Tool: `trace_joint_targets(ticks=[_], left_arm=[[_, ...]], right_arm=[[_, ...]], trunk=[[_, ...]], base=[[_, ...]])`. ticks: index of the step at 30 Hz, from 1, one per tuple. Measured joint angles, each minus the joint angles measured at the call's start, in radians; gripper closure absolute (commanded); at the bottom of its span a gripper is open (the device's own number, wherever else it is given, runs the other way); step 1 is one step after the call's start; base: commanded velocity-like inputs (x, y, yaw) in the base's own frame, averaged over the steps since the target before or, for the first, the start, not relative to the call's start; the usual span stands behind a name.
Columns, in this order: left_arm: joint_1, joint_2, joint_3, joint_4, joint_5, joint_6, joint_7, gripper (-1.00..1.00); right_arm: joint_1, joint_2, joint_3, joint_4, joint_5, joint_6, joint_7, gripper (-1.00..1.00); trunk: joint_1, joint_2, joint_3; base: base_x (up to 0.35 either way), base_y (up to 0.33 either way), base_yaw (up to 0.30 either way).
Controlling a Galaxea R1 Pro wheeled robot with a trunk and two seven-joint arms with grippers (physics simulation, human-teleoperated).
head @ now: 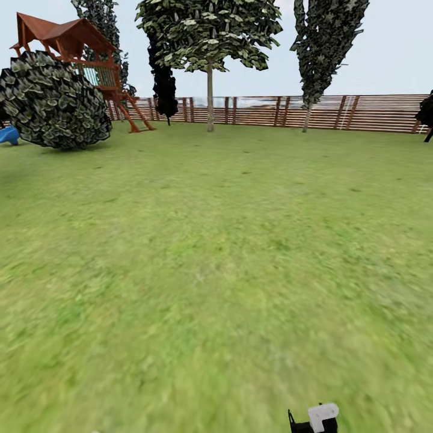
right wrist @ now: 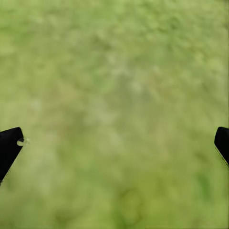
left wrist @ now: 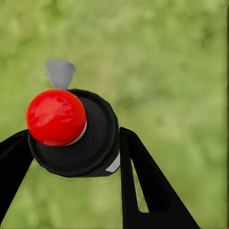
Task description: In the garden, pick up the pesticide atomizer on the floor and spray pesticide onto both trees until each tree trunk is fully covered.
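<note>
From the head, a pale-trunked tree (head: 210,99) is seen far across the lawn (head: 216,252). At the left wrist, the atomizer (left wrist: 71,131) is clamped between dark fingers (left wrist: 143,186). At the right wrist, fingertips (right wrist: 9,148) are spread wide, apparently empty.

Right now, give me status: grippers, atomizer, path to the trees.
Left gripper shut on the atomizer, red cap up. Right gripper open, over grass. Pale-trunked tree far ahead by the fence; open lawn between.
</note>
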Motion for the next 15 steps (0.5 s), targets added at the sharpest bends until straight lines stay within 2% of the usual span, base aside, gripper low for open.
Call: trace_joint_targets(ticks=[15], left_arm=[[0.0,0.0,0.0,0.0,0.0,0.0,0.0,1.0]], right_arm=[[0.0,0.0,0.0,0.0,0.0,0.0,0.0,-1.0]], trunk=[[0.0,0.0,0.0]], base=[[0.34,0.0,0.0]])
